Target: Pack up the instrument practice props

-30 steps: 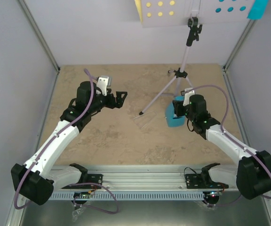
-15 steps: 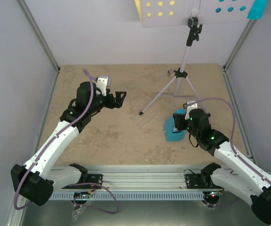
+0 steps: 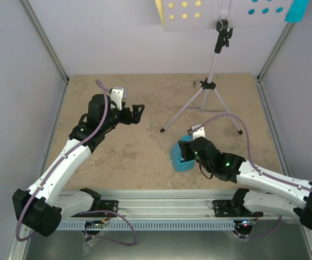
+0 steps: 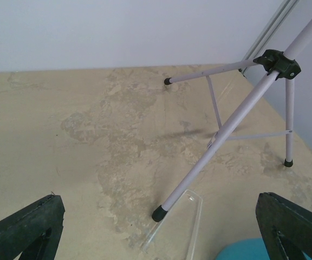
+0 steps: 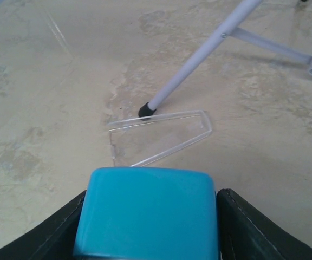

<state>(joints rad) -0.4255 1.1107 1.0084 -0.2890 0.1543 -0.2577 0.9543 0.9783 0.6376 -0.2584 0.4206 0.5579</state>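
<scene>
Blue metronome clamped between right fingers, near the stand's foot; left fingers gape wide apart.

Holds left pincer spread wide, with arm bent and reaching forward; grips blue metronome in right pincer, with arm stretched low leftward.

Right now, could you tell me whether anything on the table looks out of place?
A clear trapezoid plastic piece lies flat on the table, right at the black foot of the music stand's near leg; it looks like a loose part. The right gripper holds the blue metronome.
</scene>
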